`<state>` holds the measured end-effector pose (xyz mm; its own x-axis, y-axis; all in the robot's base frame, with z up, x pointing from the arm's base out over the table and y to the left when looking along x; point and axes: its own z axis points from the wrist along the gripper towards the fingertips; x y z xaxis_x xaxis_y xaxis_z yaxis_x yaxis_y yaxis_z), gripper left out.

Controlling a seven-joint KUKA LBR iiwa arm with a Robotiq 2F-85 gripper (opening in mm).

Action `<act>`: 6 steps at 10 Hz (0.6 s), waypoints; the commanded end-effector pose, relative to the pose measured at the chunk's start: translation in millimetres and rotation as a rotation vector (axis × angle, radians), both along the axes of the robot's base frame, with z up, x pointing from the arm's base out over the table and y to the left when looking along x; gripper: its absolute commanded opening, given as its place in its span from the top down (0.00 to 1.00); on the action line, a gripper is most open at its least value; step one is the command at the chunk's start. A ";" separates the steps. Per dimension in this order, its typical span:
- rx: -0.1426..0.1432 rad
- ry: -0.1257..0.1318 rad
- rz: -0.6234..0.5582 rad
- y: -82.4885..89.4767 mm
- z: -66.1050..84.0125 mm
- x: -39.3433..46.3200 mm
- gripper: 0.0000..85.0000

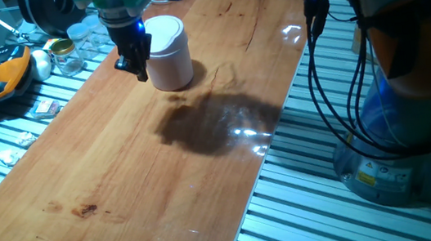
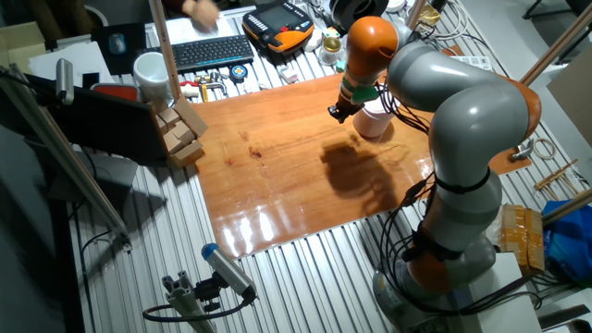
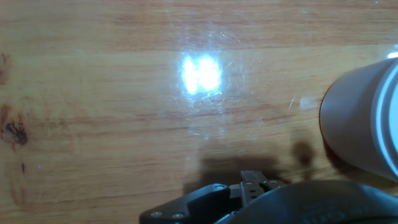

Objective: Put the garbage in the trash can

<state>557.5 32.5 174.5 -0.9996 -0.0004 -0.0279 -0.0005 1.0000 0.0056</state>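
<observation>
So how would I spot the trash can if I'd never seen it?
Find the long wooden table. Near its far end, right beside the robot's black pincer, stands the trash can. It's solid white with a rounded lid, unlike the clear glass jars off the table's edge.

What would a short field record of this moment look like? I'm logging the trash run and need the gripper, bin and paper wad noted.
gripper: hangs close beside the trash can, just above the wooden table; shut
trash can: white, upright, domed lid on, at the table's far end
garbage: no paper wad visible in any view
wooden table: glossy, with the arm's shadow by the bin
hand view: bare wood with glare, bin at right edge
</observation>
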 end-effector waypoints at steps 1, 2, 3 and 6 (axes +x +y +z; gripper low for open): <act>-0.007 0.000 0.000 -0.2 0.4 0.0 1.00; -0.005 -0.005 -0.003 -0.8 -0.2 1.0 1.00; -0.004 -0.005 -0.003 -0.8 -0.6 1.6 1.00; -0.002 -0.003 -0.003 -1.0 1.2 3.1 1.00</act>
<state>560.7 31.7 175.6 -0.9995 0.0025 -0.0311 0.0024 1.0000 0.0042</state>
